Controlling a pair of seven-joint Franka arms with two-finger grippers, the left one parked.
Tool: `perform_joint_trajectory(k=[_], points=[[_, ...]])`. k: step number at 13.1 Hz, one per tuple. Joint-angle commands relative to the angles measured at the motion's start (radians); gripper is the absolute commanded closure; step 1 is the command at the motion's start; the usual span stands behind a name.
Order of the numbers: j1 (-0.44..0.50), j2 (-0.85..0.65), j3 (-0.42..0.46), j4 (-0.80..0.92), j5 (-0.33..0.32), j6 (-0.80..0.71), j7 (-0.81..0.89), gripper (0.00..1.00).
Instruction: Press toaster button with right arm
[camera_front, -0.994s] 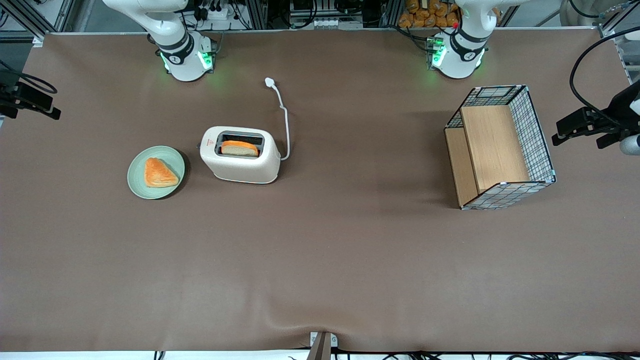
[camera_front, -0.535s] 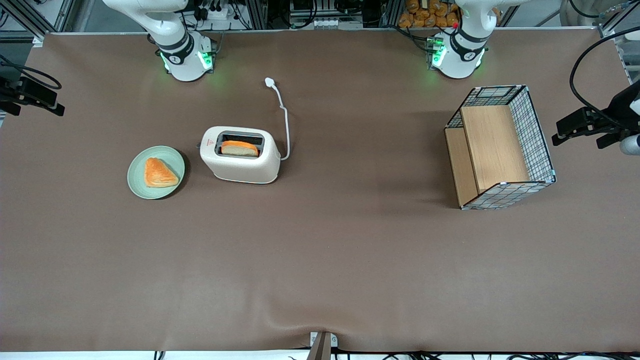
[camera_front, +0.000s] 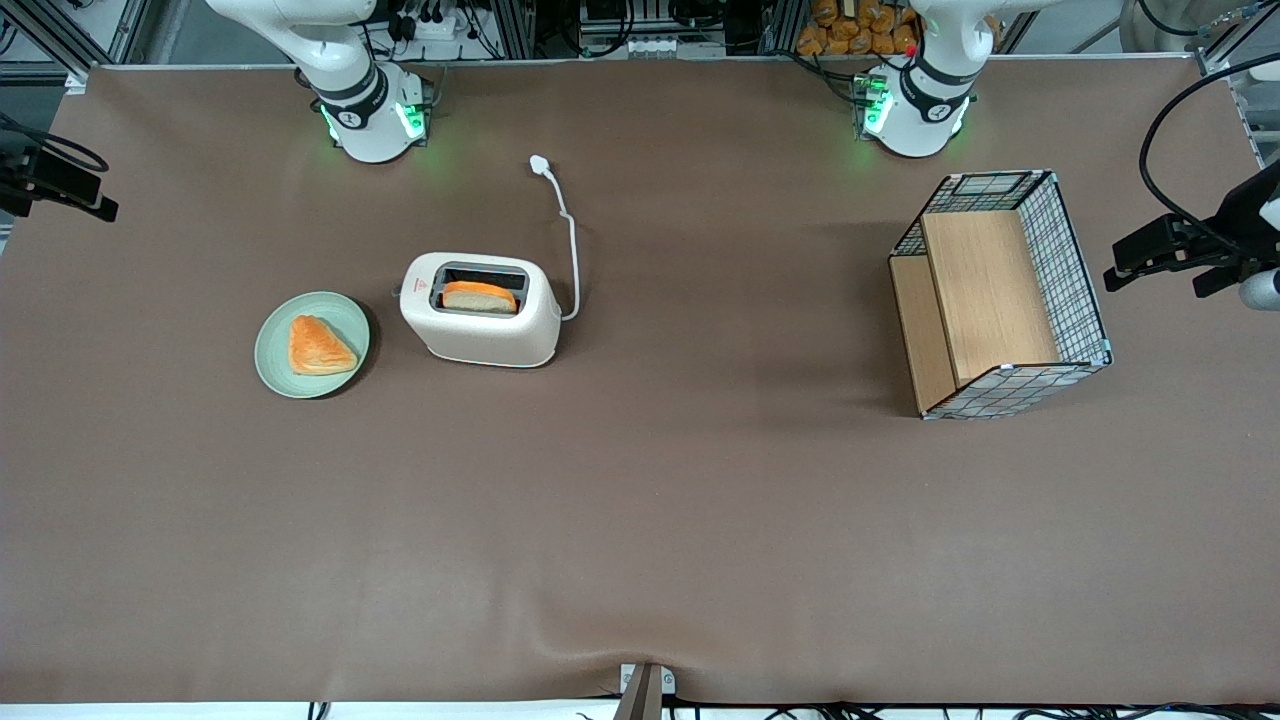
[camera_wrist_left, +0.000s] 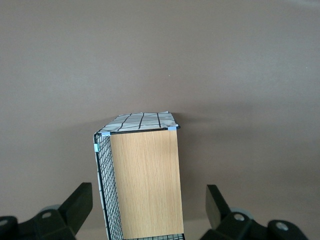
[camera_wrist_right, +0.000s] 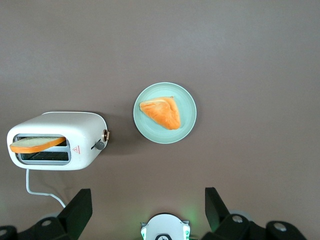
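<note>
The right arm's black two-finger gripper (camera_wrist_right: 148, 210) hangs high with its fingers (camera_wrist_right: 77, 207) spread wide and holding nothing — well apart from the cream-white rounded toaster (camera_front: 480, 308), which sits mid-table just beside the pale green round plate (camera_front: 275, 350) with its toast wedge (camera_front: 318, 346). The tiny dark-grey lever button (camera_wrist_right: 99, 145) juts from the narrow end facing that plate, the toaster's long axis running along the table — so the claw must drop toward the gap between them, I reckon.

The brown table (camera_front: 640, 520) carries the toaster (camera_front: 482, 322), a green plate (camera_front: 275, 362) and a wire basket (camera_front: 1075, 270).
</note>
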Motion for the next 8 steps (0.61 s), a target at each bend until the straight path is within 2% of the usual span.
perform_joint_trajectory(k=[1,8], points=[[-0.016,-0.002,0.012,0.019,0.004,-0.028,0.025,0.00],[-0.015,0.000,0.013,0.019,0.005,-0.026,0.008,0.00]])
